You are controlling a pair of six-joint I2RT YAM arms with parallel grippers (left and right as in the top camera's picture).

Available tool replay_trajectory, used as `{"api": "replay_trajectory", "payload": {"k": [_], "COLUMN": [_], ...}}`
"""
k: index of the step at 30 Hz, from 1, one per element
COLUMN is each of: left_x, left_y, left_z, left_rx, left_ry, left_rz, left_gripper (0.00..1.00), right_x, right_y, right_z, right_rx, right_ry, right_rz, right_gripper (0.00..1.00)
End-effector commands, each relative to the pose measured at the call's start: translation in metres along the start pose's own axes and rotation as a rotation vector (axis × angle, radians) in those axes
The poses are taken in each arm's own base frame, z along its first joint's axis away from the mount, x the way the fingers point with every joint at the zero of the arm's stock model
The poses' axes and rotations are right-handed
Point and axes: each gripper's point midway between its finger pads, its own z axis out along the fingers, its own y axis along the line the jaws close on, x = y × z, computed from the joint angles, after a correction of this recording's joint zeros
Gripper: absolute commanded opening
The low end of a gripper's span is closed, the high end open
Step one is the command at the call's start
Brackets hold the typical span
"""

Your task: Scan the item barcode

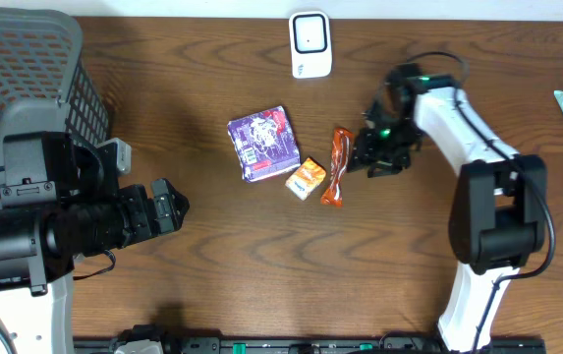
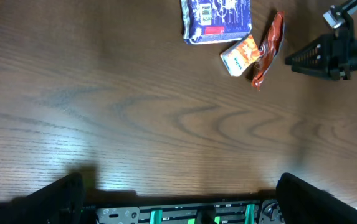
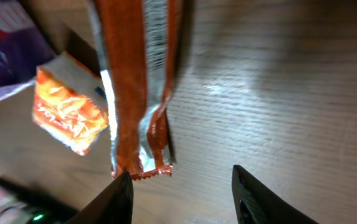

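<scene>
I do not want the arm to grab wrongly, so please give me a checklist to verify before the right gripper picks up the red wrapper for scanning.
1. Right gripper open and empty: ok.
2. Red wrapper centred in its opening: not ok, the wrapper's end sits off to one side.
3. Orange packet apart from the wrapper: not ok, it seems to lie against it.
4. Barcode on the wrapper located: cannot tell.
5. Scanner unobstructed: ok.
6. Left gripper open and away from the items: ok.
</scene>
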Motion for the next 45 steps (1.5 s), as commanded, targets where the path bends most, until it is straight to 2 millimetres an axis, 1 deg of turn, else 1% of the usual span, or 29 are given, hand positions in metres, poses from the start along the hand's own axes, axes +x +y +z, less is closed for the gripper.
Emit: {"api": "replay_trajectory", "payload": {"k": [1,2,5,8,12,18,22,24,25,29,30,32,35,45], "left_x": [0.001,0.001,0.001,0.001,0.001,0.001,0.001,0.001,0.001,0.001,0.001,0.001,0.001,0.001], "left_y": [0.000,0.000,0.000,0.000,0.000,0.000,0.000,0.000,0.000,0.000,0.000,0.000,0.000,0.000], "left_z": [0.001,0.001,0.001,0.001,0.001,0.001,0.001,0.001,0.001,0.001,0.001,0.001,0.001,0.001], "left_rx": [0.003,0.003,0.003,0.003,0.003,0.003,0.003,0.003,0.003,0.003,0.003,0.003,0.003,0.003], "left_ry": [0.005,0.005,0.005,0.005,0.005,0.005,0.005,0.005,0.005,0.005,0.005,0.005,0.005,0.005], "left_rz": [0.000,0.000,0.000,0.000,0.000,0.000,0.000,0.000,0.000,0.000,0.000,0.000,0.000,0.000], "left_gripper": [0.98,0.98,0.98,0.98,0.98,0.98,0.98,0.98,0.98,0.98,0.98,0.98,0.98,0.98], "right_x": [-0.013,-0.014,-0.017,-0.021,-0.030,-0.039,-0.042,-0.043,-0.043,-0.038,-0.036,-0.033,-0.029,-0.022], "right_y": [0.009,0.014,0.036,0.047,0.060,0.064,0.081,0.093,0.094,0.092,0.089,0.085,0.078,0.059], "right_z": [-0.021,-0.024,-0.037,-0.042,-0.037,-0.041,-0.038,-0.031,-0.028,-0.011,-0.004,0.004,0.011,0.030], "right_rx": [0.183,0.194,0.209,0.244,0.314,0.494,0.515,0.508,0.510,0.523,0.534,0.550,0.567,0.593], "right_ry": [-0.102,-0.110,-0.145,-0.185,-0.258,-0.411,-0.480,-0.501,-0.502,-0.475,-0.458,-0.435,-0.411,-0.377], "right_rz": [-0.005,-0.012,-0.039,-0.052,-0.113,-0.067,-0.086,-0.105,-0.102,-0.084,-0.084,-0.086,-0.083,-0.077], "right_gripper": [0.47,0.47,0.49,0.49,0.48,0.43,0.41,0.38,0.36,0.32,0.28,0.16,0.02,0.01]}}
